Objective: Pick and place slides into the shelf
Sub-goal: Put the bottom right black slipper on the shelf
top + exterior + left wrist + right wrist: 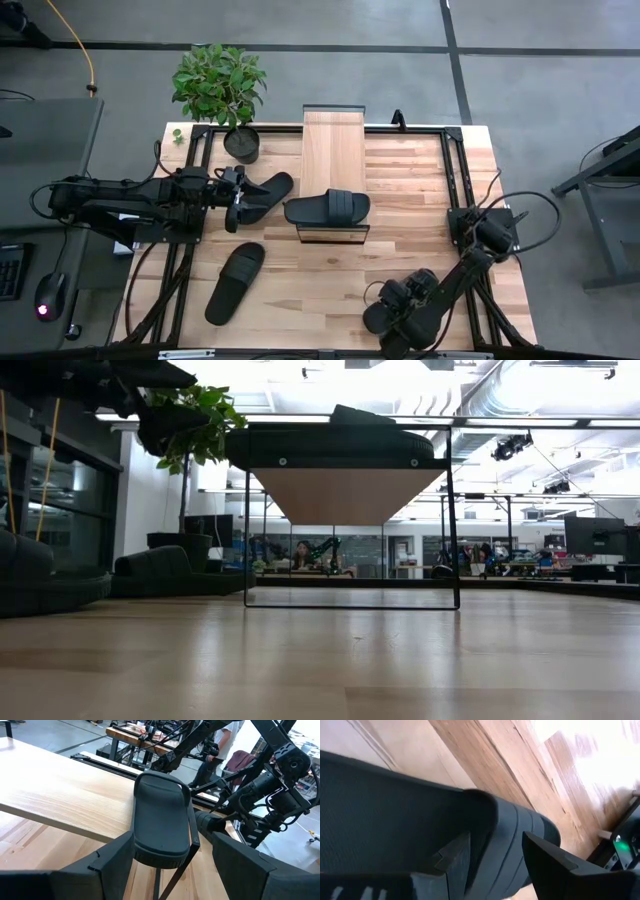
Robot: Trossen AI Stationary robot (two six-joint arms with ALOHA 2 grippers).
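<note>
Near the middle of the counter (400,240), toward its far edge: the shelf (334,145), long and narrow, of light wood. Across its near end, one slide (327,209), lying crosswise on the plank, strap upward. From the low camera, seen as a dark shape on top of the rack, sticking out over the left side.

Left tool (237,203) just beside that end of the shelf, fingers (105,865) apart and holding nothing, aimed at the slide on the plank. Directly beside this tool, a second slide (268,192) flat on the counter, set at an angle. Nearer the front edge, well apart from both arms, a third slide (236,282), also flat on the wood.

Right tool (405,305) low at the front right of the counter, open over a fourth slide (395,810); ribbed strap between its two fingers (451,856).

Potted plant (220,85) at the far left corner.
</note>
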